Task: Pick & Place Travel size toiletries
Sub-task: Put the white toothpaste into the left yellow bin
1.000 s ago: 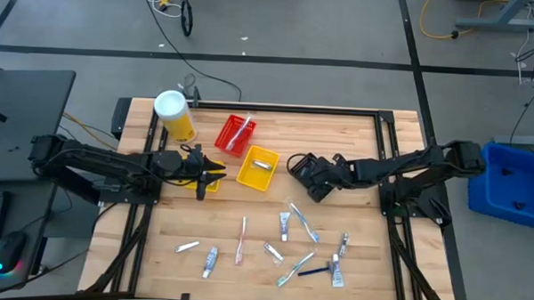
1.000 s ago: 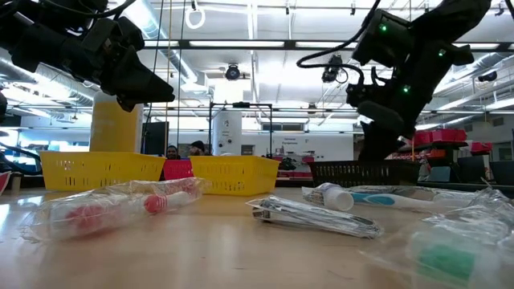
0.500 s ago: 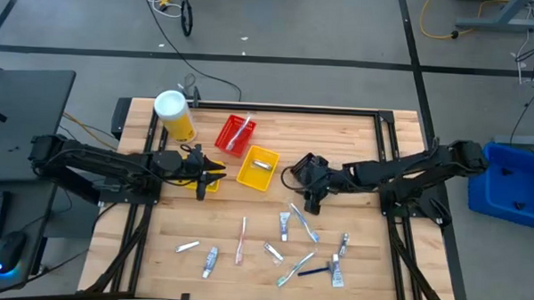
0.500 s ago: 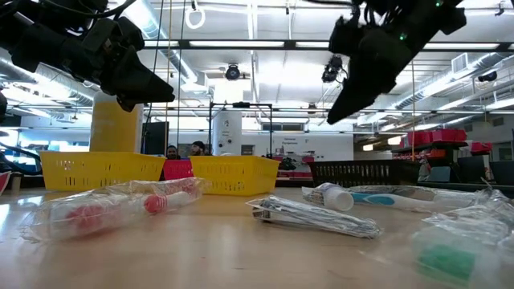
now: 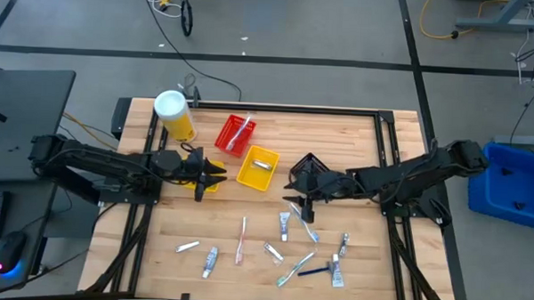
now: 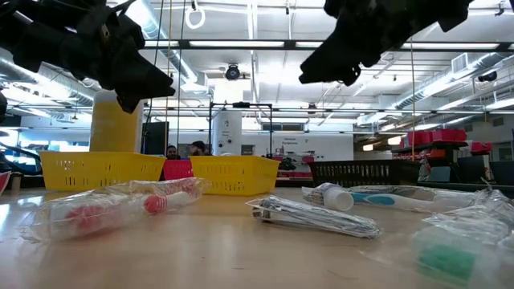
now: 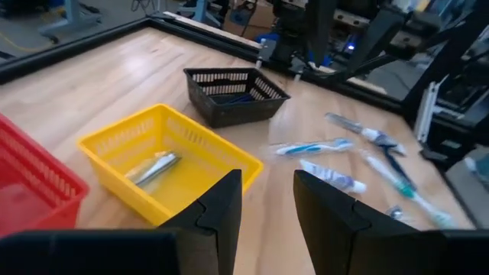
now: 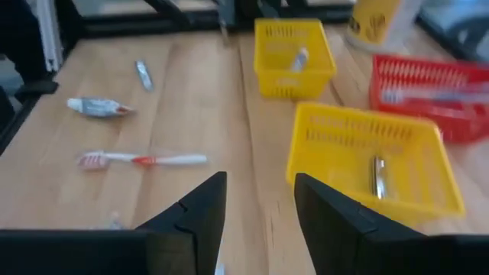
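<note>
- The left gripper hangs over the yellow bin at the left of the tabletop, its jaws parted by a narrow gap with nothing between them — this arm looks to be waiting.
- 2 bins sit mid-table: a red bin with a toothbrush in it, and another yellow bin holding 1 packet.
- The right gripper sits just beyond that yellow bin, above the near end of the loose toiletries; its jaws stand parted and empty.
- The step in hand, I judge, is the reach for the next pick — most items still lie scattered on the front half of the tabletop.
- Next it must descend onto the nearest wrapped toothbrush, jaws straddling its slim handle, then close.
</note>
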`<state>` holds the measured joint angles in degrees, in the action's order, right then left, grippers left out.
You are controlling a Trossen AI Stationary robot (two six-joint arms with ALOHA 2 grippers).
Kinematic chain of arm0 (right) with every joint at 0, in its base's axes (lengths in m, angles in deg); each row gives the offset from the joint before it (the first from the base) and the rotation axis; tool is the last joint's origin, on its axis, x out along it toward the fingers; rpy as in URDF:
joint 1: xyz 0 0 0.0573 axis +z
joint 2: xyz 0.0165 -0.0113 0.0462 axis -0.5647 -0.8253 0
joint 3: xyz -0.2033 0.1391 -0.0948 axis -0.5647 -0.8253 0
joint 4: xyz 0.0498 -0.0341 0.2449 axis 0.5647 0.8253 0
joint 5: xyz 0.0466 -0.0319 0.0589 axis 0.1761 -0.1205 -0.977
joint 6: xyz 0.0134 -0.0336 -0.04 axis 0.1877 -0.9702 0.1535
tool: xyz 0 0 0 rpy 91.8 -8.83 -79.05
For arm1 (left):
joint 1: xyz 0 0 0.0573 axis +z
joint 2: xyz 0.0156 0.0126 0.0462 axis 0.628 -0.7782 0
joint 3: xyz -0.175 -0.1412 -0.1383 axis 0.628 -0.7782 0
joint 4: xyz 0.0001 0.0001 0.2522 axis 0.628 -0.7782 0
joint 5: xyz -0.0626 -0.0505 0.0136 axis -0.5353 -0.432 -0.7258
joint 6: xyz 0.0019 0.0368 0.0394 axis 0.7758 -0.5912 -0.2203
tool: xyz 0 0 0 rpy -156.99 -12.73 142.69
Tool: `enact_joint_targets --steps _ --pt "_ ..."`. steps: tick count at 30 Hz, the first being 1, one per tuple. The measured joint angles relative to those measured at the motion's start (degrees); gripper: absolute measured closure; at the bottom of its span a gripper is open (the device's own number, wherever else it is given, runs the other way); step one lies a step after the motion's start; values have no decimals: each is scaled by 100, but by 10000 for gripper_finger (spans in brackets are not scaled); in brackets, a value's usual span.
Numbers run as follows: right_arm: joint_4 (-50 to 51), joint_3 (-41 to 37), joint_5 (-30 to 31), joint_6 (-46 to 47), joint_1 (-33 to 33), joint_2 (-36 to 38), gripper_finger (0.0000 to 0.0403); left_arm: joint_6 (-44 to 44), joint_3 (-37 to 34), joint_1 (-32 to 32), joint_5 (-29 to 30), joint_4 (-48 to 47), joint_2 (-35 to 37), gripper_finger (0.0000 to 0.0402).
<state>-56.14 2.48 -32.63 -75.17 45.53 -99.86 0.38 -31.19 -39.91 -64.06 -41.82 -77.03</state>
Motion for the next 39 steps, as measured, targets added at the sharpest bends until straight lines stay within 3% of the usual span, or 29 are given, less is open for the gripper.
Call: enact_joint_targets --steps 10,16,20,26,32,39 --pt "-627 -466 11 296 25 -4 201 242 -3 -787 -200 827 -120 274" --pt "-876 -632 11 485 25 -5 188 475 461 -1328 -198 717 -788 284" --pt "-887 -632 11 482 25 -5 188 363 1219 -1627 -220 -102 -1441 300" --pt "-915 -632 9 39 23 -5 201 772 2548 -1863 -496 -2209 -2351 316" --pt "-1010 -632 5 -425 10 -5 208 2367 3361 -2046 -922 -3318 -3173 295" --pt "-1009 -632 3 -560 9 -5 199 3921 3568 -2492 -1843 -3459 -3927 256"
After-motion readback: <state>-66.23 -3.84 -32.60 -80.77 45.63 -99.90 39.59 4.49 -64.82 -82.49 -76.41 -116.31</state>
